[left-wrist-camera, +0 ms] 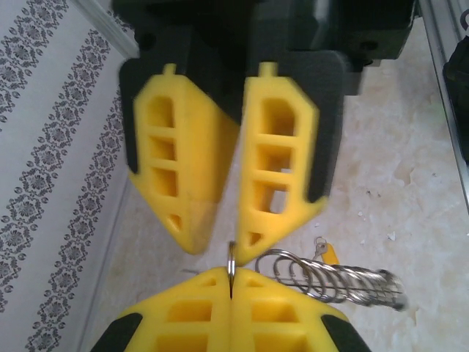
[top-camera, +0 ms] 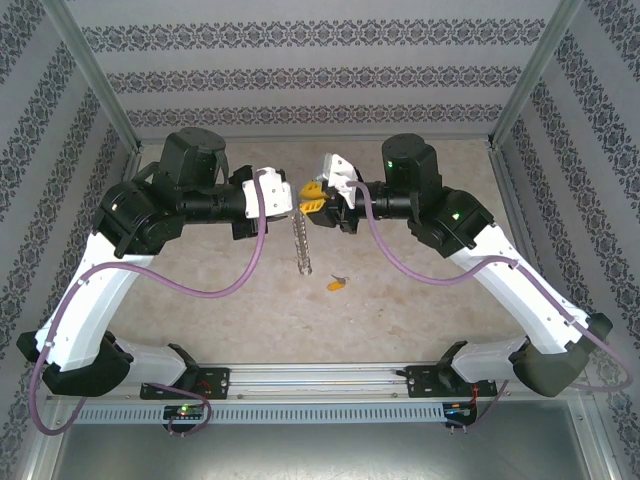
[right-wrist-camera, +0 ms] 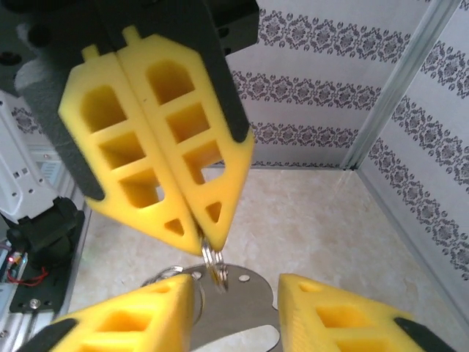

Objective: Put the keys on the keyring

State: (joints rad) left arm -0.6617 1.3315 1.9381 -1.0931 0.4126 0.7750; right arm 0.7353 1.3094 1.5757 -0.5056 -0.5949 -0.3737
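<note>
From above, my left gripper point(top-camera: 296, 200) and right gripper point(top-camera: 320, 198) meet tip to tip over the middle of the pale, mottled table point(top-camera: 230, 310). A metal holder lined with rings hangs below them as a thin, jagged silver string. A small yellow tag point(top-camera: 337, 285) lies with a key on the table nearby. In my left wrist view, my left fingers, blocky yellow pieces with cut-out windows, are pressed flat together on the keyring point(left-wrist-camera: 231, 260), a thin bright wire standing edge-on out of the seam. The right gripper point(left-wrist-camera: 220, 246) points down at it with a narrow gap at its tips. Off to one side the holder's rings show as a run of shiny loops, almost like a coil, and I cannot pick out single ones. In my right wrist view, my right fingers point(right-wrist-camera: 124, 323) stand apart with a flat, dull-silver holder plate point(right-wrist-camera: 227, 315) spanning the gap. I cannot tell whether they are pressing on it. The left gripper point(right-wrist-camera: 209, 246) above it pinches the ring point(right-wrist-camera: 212, 258), which looks like doubled wire, right at the plate's edge. I judge the threading to be underway. Whether this ring is fully on the holder is not visible, and at least the seating remains.
</note>
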